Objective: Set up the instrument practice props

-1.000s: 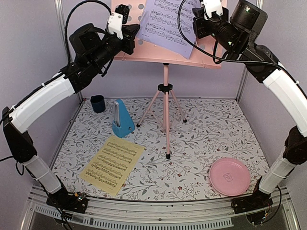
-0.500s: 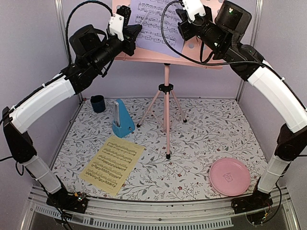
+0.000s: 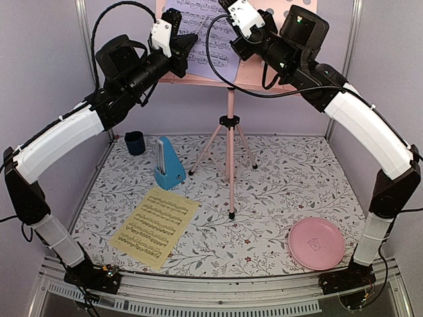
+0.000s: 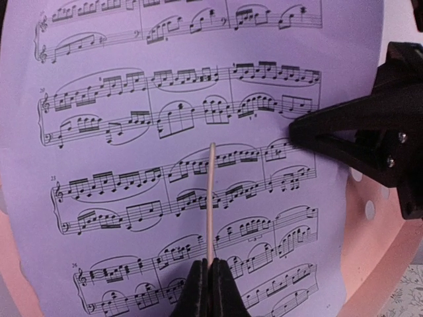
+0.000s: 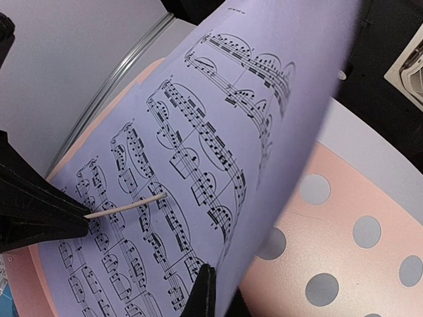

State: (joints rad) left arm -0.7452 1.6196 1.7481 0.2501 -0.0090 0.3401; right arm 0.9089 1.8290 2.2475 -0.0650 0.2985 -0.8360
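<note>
High at the back stands the pink music stand [image 3: 229,132], with the lavender music sheet [image 3: 201,46] lying against its perforated desk [image 3: 254,78]. My right gripper [image 5: 210,269] is shut on that sheet's edge, the page [image 5: 218,99] bowing away from the desk [image 5: 344,264]. My left gripper [image 4: 211,264] is shut on a thin pale stick [image 4: 211,198] whose tip touches the printed page [image 4: 132,165]. The right gripper's fingers [image 4: 310,132] show at the sheet's right edge. Down on the table lie the yellow music sheet [image 3: 155,226] and the blue metronome [image 3: 168,166].
A small dark blue cup [image 3: 135,142] stands at the back left of the floral table mat [image 3: 277,191]. A round pink plate [image 3: 316,244] sits near the front right. The stand's tripod legs [image 3: 205,155] spread over the middle of the mat.
My right arm has swung left along the desk, carrying the lavender sheet with it toward the left gripper. The left arm has stayed where it was.
</note>
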